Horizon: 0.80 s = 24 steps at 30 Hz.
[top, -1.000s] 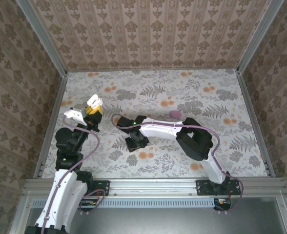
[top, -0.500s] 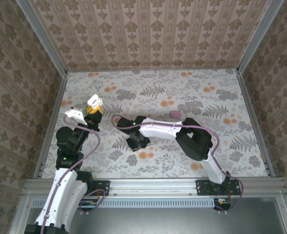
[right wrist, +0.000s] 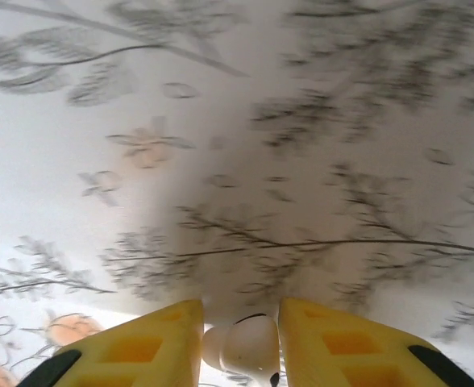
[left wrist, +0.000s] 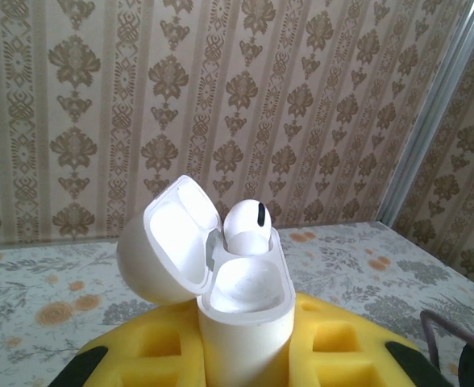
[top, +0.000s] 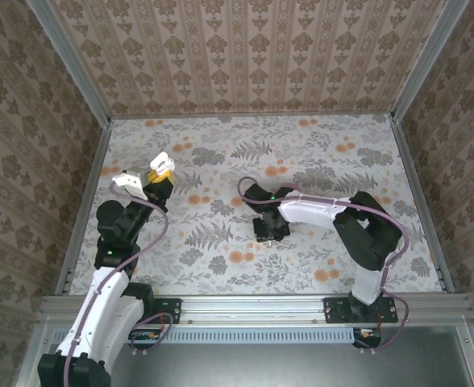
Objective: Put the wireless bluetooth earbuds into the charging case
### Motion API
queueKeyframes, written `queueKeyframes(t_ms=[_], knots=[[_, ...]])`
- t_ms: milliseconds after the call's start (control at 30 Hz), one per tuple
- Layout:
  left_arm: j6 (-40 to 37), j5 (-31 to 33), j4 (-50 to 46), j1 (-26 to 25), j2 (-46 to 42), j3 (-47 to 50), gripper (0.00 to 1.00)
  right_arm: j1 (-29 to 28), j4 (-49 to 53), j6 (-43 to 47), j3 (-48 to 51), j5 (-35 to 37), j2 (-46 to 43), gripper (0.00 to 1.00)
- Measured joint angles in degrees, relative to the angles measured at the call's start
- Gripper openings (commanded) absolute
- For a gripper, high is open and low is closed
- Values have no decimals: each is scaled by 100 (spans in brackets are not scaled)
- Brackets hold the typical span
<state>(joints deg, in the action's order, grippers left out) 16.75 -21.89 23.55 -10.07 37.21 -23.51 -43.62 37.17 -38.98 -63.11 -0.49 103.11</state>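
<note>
My left gripper (left wrist: 245, 351) is shut on a white charging case (left wrist: 245, 322), held upright between its yellow fingers (left wrist: 140, 355). The lid (left wrist: 164, 242) is hinged open to the left. One white earbud (left wrist: 249, 224) sits in the far socket and the near socket is bare. From above, the case (top: 163, 160) is raised at the left of the table in the left gripper (top: 160, 179). My right gripper (right wrist: 241, 343) is partly open around a second white earbud (right wrist: 251, 348), just over the flowered surface. In the top view the right gripper (top: 269, 231) is near the table's middle.
The floral printed table (top: 318, 145) is boxed in by patterned walls and metal rails (top: 84, 210). The right arm (top: 326, 211) reaches in low from the right. The space between the two grippers holds nothing but the print.
The right gripper has moved to the right, from left of centre towards the middle, with the earbud between its fingers. The left gripper and the case have shifted slightly up and right.
</note>
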Motion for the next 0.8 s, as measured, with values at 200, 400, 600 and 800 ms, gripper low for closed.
queueKeyframes(t_ms=[200, 400, 600, 800], knots=[[-2, -15, 188, -356, 356, -68, 16, 199, -79, -48, 310, 11, -487, 44], [-7, -15, 306, -518, 538, -151, 16, 170, -46, -162, 310, 131, -1051, 41], [-11, -4, 313, -599, 592, -168, 16, 87, -81, -229, 352, 24, -1154, 39], [-44, 13, 313, -616, 595, -177, 16, 22, -85, -326, 361, -15, -931, 38]])
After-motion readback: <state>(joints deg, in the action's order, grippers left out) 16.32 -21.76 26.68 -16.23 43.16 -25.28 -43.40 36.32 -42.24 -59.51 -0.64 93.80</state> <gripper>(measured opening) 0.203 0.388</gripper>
